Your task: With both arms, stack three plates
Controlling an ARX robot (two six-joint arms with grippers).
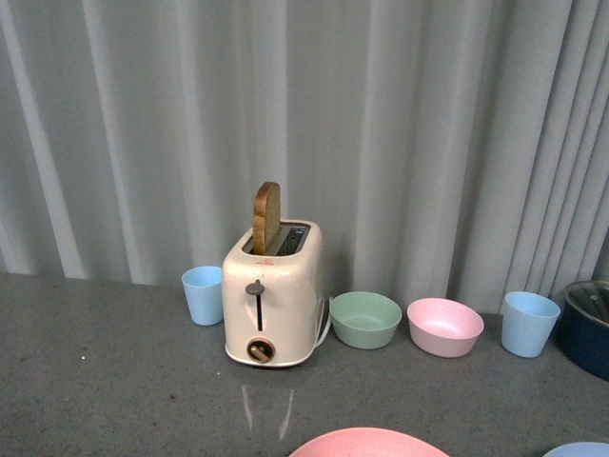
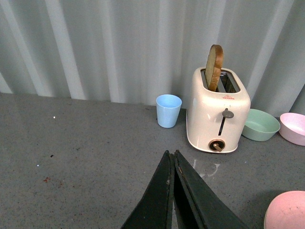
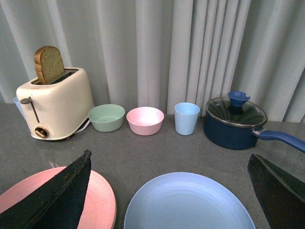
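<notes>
Two plates unstacked: pink plate, blue plate seen between spread, empty right fingers. Cream unseen; left fingers pressed together, empty. All stacking left.

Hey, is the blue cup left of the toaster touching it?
Apart. The left wrist view shows a strip of grey table between the blue cup and the toaster.

- Matte black, wedge-fingered left gripper: fingers pressed together, tips touching, aimed toward 12 o'clock.
- Matching black right gripper: fingers spread wide apart, aimed toward 12 o'clock.
</notes>
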